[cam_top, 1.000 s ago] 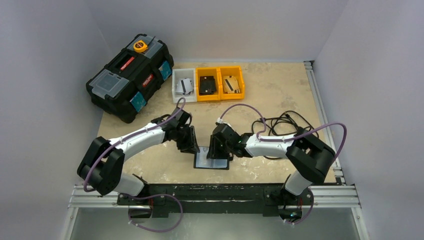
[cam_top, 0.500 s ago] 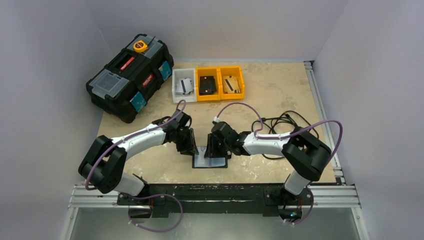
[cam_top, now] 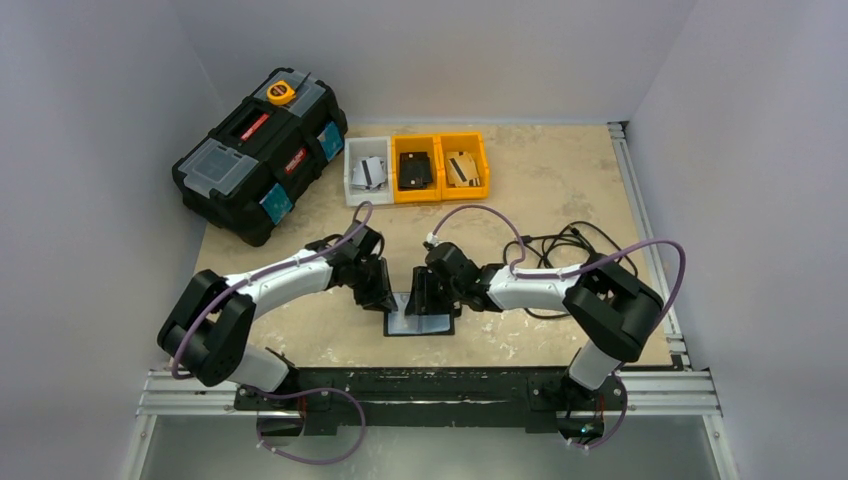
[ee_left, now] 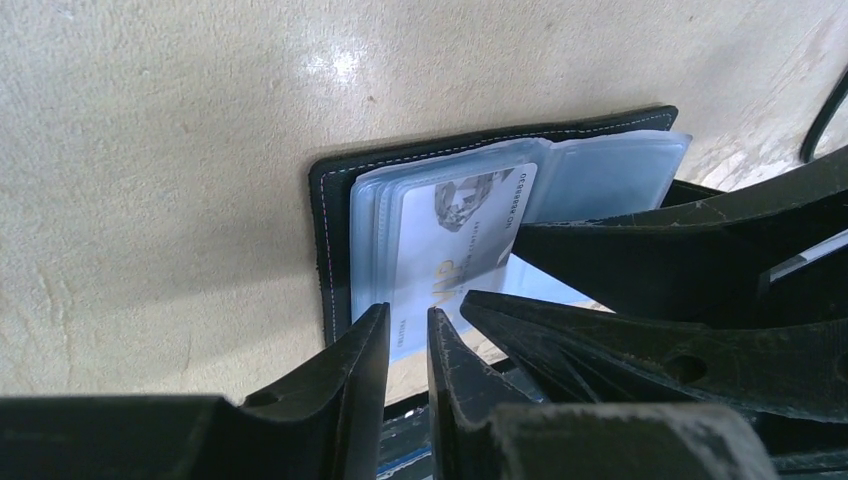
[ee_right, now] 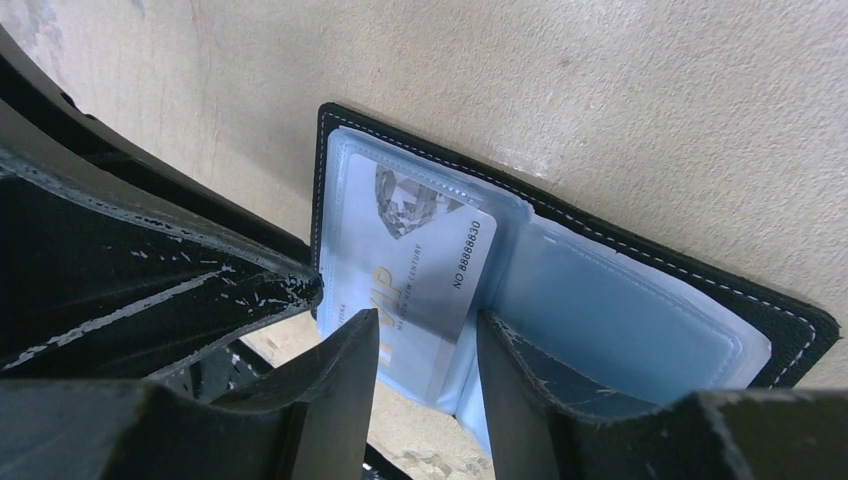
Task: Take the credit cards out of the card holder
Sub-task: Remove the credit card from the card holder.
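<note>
Closest in, near the front edge of the desk [cam_top: 560, 170], the card holder [cam_top: 418, 325] lies open and flat, clear plastic sleeves [ee_right: 620, 320] fanned out on both halves. One credit card [ee_right: 420, 270], pale with VIP print and a number, lies inside a sleeve, about flush with its edges. Other cards, if any, can't be made out behind the sleeves. Left tool [ee_left: 408, 335] sits low at the holder's edge, fingers nearly together with a thin slit; can't tell if it pinches anything. Right tool [ee_right: 425, 335] is down over the card, jaws parted, nothing gripped. Handling guess: card is light, stiff, thin and slick, and sleeves are soft and floppy. So pinch the short end across its faces and slide it straight out while the other tool pins the black cover, or the whole holder likely drags along. Further back: a cable bundle [cam_top: 560, 245], then a white bin [cam_top: 366, 172], two orange bins [cam_top: 440, 168] and a black toolbox [cam_top: 260, 155].
</note>
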